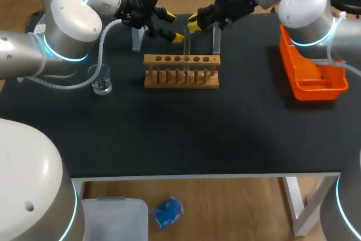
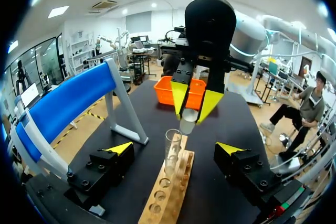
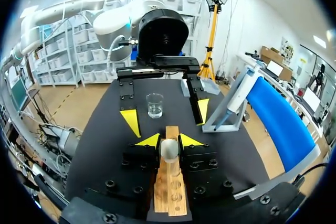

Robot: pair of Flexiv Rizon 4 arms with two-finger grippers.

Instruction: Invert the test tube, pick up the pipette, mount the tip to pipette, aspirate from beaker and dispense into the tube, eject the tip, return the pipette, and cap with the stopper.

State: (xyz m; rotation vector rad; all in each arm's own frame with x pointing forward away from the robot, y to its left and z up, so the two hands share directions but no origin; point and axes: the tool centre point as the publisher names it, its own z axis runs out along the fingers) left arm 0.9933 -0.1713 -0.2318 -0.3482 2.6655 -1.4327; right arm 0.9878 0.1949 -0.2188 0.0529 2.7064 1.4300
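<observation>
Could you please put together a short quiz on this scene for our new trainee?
1. True or false: the left tool is open.
2. What does the right tool hold? A: a stopper. B: a pipette. C: a beaker.
3. What stands in the wooden rack?
Key: 1 true. 2 A. 3 the test tube.

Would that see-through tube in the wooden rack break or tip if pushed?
It probably won't tip easily: the test tube stands upright in a hole of the wooden rack. It looks like thin clear glass, so a hard squeeze might crack it. Its smooth round wall would likely slip, or roll if laid down.
</observation>
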